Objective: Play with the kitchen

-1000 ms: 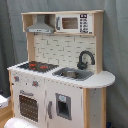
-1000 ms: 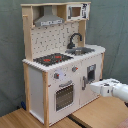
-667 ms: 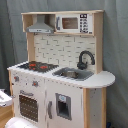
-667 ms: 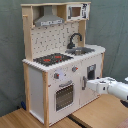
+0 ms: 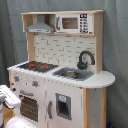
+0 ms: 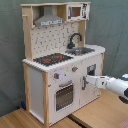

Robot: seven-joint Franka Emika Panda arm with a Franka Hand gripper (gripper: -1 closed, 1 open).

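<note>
The kitchen (image 5: 65, 55) (image 6: 60, 60) stands upright in both exterior views, pale wood with white panels. It has a black faucet (image 6: 75, 39) over the sink (image 6: 82, 50), a red-ringed stovetop (image 6: 52, 59), an oven door (image 6: 64, 96), a grey hood (image 6: 49, 20) and a small microwave (image 6: 76, 11). In the second exterior view my white arm reaches in from the right, and the gripper (image 6: 89, 80) is still well short of the cupboard door (image 6: 93, 92) under the sink. In the first exterior view only a white part of the arm (image 5: 7, 96) shows at the lower left, in front of the oven side.
The kitchen rests on a wooden surface (image 6: 100, 116) made of two boards with a seam between them. A grey-green curtain (image 6: 10, 55) hangs behind it.
In the second exterior view the arm has moved left and a little up, closing on the cupboard door. In the first exterior view it has come into the lower left.
</note>
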